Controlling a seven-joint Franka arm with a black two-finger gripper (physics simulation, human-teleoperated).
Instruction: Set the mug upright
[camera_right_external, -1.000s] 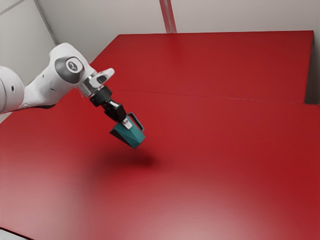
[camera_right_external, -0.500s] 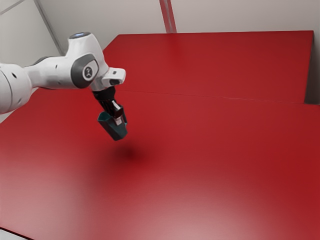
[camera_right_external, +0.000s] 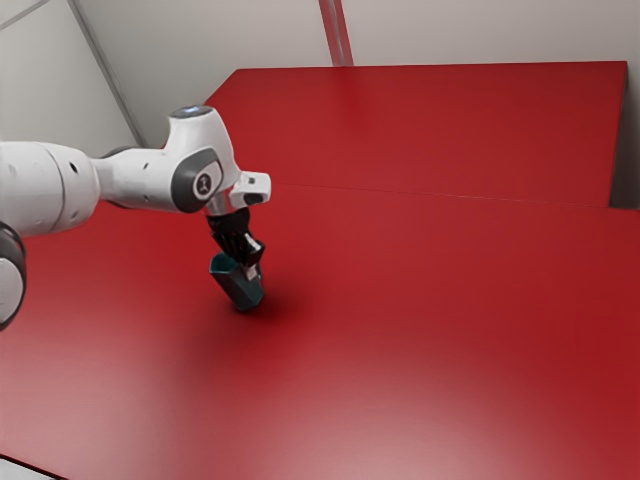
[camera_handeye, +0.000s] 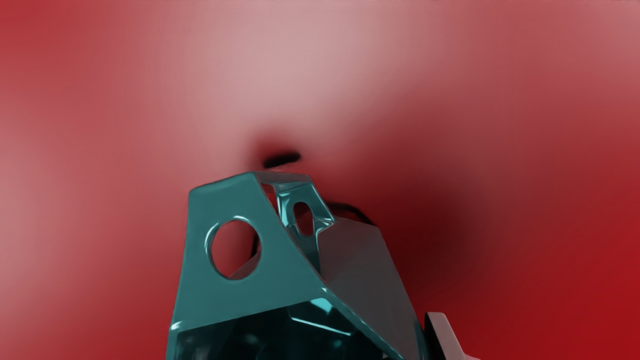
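The teal mug (camera_right_external: 238, 284) is tilted in the exterior view, its open mouth facing up and toward the view's left and its base low, close to the table. My gripper (camera_right_external: 251, 270) is shut on it at the side toward the exterior view's right. Whether the base touches the table I cannot tell. In the wrist view the mug (camera_handeye: 287, 290) shows its dark inside and a wall with a round hole. One fingertip of the gripper (camera_handeye: 445, 336) is beside its grey-looking side; the other finger is hidden.
The red table (camera_right_external: 400, 330) surrounds the mug, with a dark shadow just beneath it. A thin seam crosses the red surface farther back, and a pale wall (camera_right_external: 480, 30) stands behind. The arm comes in from the exterior view's left.
The mug, held throughout, swung toward the exterior view's left and turned more mouth-up, then came down closer to its shadow. The hand has turned steeper and lowered with it.
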